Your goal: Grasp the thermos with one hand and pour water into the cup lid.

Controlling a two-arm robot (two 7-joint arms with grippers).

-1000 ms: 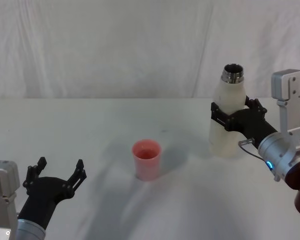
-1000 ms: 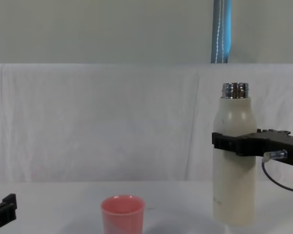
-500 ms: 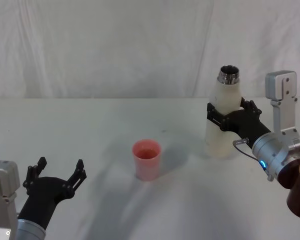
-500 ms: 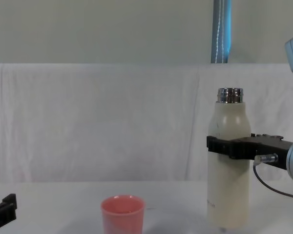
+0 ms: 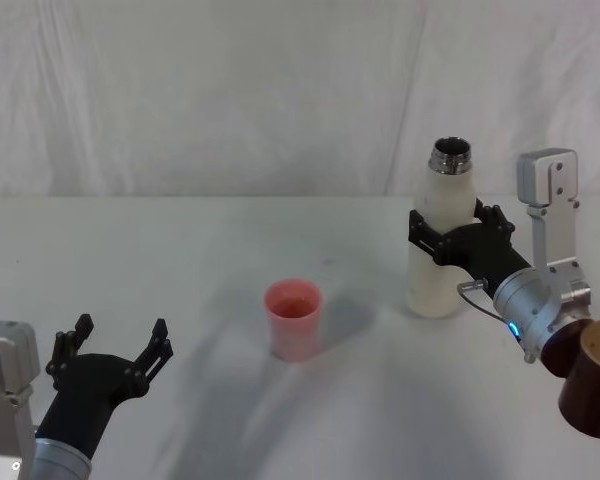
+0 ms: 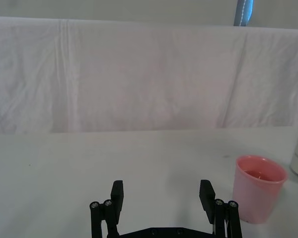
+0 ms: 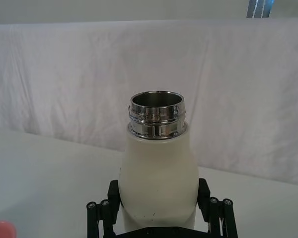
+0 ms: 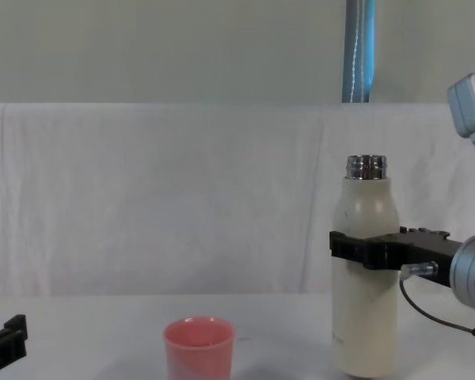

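Note:
The thermos [image 5: 437, 235] [image 8: 366, 253] [image 7: 159, 173] is a tall cream-white bottle with an open steel neck, upright at the right of the table. My right gripper [image 5: 448, 235] [image 8: 364, 247] is shut around its middle. The cup lid [image 5: 294, 318] [image 8: 199, 348] [image 6: 259, 194], a small pink cup, stands upright near the table's centre, to the left of the thermos. My left gripper [image 5: 115, 352] [image 6: 161, 198] rests open near the front left, with nothing between its fingers.
A white cloth hangs as a backdrop behind the table. A blue vertical pole [image 8: 359, 51] stands beyond the backdrop. A brown cylindrical part of the right arm [image 5: 595, 385] sits at the front right.
The right gripper has carried the thermos leftward toward the cup lid and lower. The left gripper and the cup lid have not moved.

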